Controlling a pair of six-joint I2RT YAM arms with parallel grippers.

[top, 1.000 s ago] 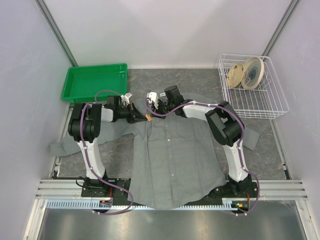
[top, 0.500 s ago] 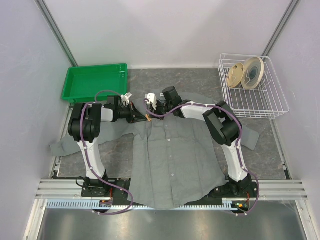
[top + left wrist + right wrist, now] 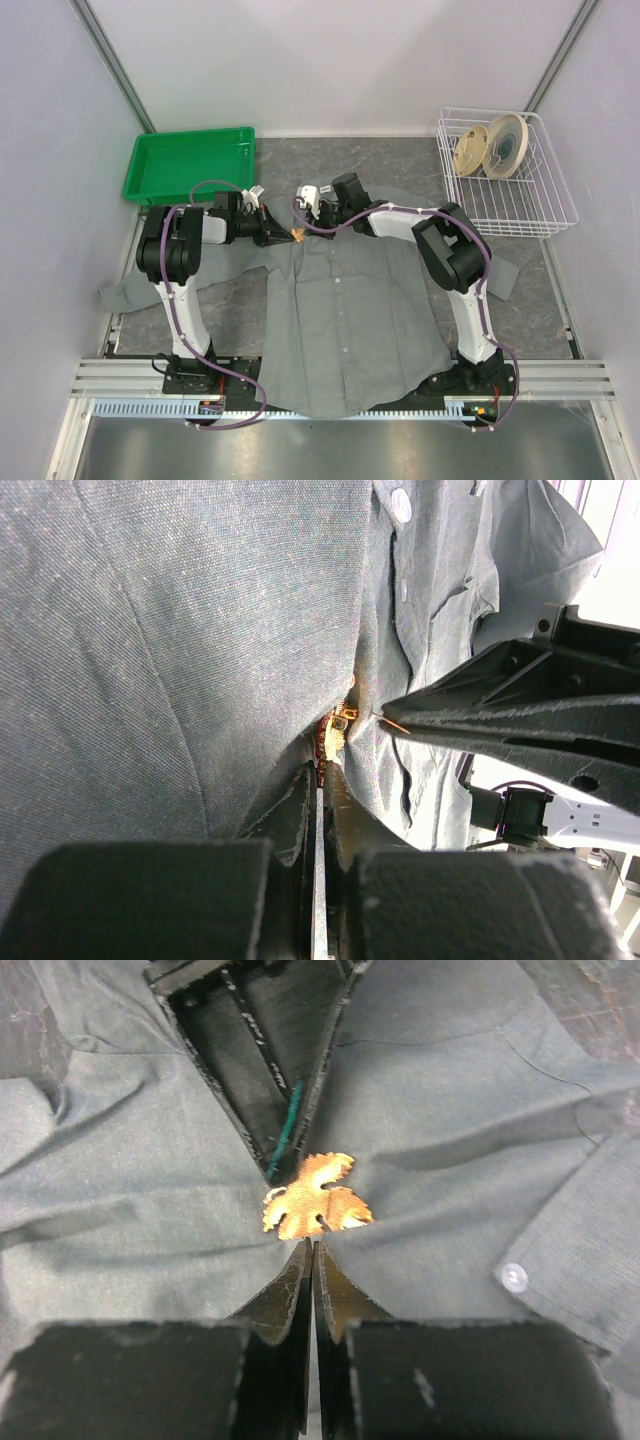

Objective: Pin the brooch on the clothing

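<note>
- The grey long-sleeved button-up cloth shirt (image 3: 350, 320) lies spread front-up on the mottled grey table (image 3: 400, 160). Its hem is at the near edge between the two arm bases, and its sleeves are flung out to either side.
- A row of small pale buttons runs up the middle of the shirt. In the right wrist view one button (image 3: 513, 1276) sits on the collar tip to the right of the fingers.
- Up by the collar, the left gripper (image 3: 283, 236) and the right gripper (image 3: 303, 228) point at each other, tips near together.
- The small orange leaf-shaped brooch (image 3: 297, 235) sits between those tips, lying on the shirt cloth near the collar.
- In the right wrist view, the right gripper (image 3: 310, 1260) has its black jaws pressed together. Their tip touches the lower edge of the brooch (image 3: 315, 1200). Whether it pinches any part of the brooch cannot be told.
- Across the brooch in that view, the left gripper (image 3: 285, 1155) comes in from the top, its jaws meeting at the brooch's upper edge.
- In the left wrist view, the left gripper (image 3: 320, 780) is closed to a thin slit, bunched cloth around its tip. A sliver of the brooch (image 3: 335, 735) shows right at the tip. Whether it grips cloth, brooch or nothing cannot be told.
- Farther back on the left stands a green plastic tray (image 3: 185, 170).
- Far right stands a white wire basket (image 3: 540, 215) with round beige discs (image 3: 490, 145) leaning inside.
</note>
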